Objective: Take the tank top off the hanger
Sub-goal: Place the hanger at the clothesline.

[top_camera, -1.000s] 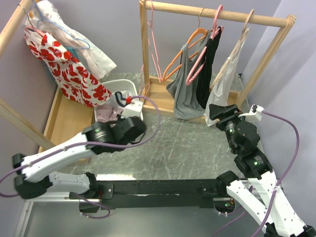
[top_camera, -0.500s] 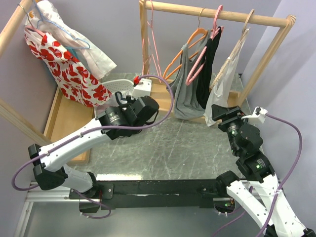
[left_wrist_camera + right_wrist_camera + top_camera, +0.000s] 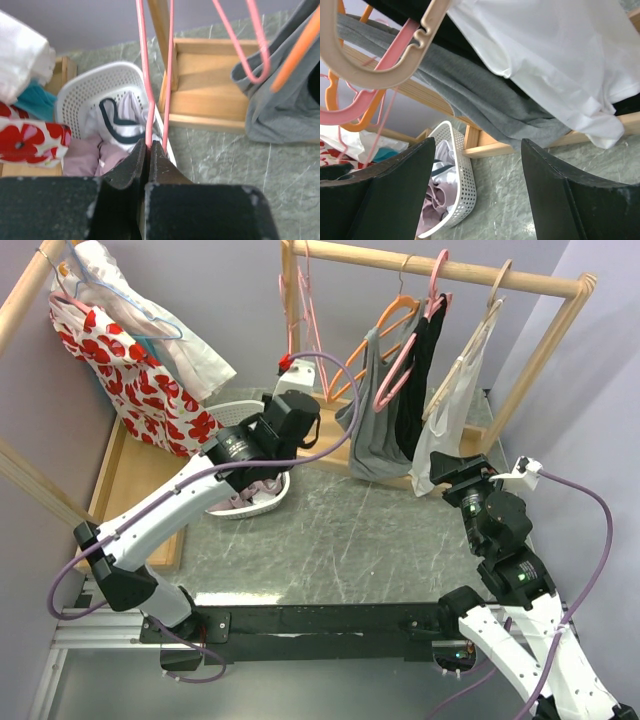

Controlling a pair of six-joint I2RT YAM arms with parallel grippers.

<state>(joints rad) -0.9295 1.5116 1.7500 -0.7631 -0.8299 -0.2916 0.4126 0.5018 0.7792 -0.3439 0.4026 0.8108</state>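
Observation:
Three tank tops hang on the wooden rack (image 3: pixel 440 265): a grey one (image 3: pixel 375 430) on an orange hanger (image 3: pixel 385 325), a black one (image 3: pixel 415 390) on a pink hanger, and a white one (image 3: pixel 445 410) on a beige hanger (image 3: pixel 370 65). My left gripper (image 3: pixel 310 408) is at the rack's left end. It is shut on the lower wire of a bare pink hanger (image 3: pixel 149 100) that hangs there. My right gripper (image 3: pixel 440 468) is open and empty, just below the white top's (image 3: pixel 545 65) hem. The grey top also shows in the right wrist view (image 3: pixel 485 110).
A white perforated basket (image 3: pixel 262 502) holding clothes sits on the marble table below the left arm. A second rack at the left carries a red floral garment (image 3: pixel 130 380) and a white one. The rack's wooden base (image 3: pixel 210 95) and left post (image 3: pixel 291 330) are close to my left gripper.
My left arm has swung up and back from over the basket to the rack's left end, where the jaws now pinch the bare pink hanger. The right arm has hardly moved.

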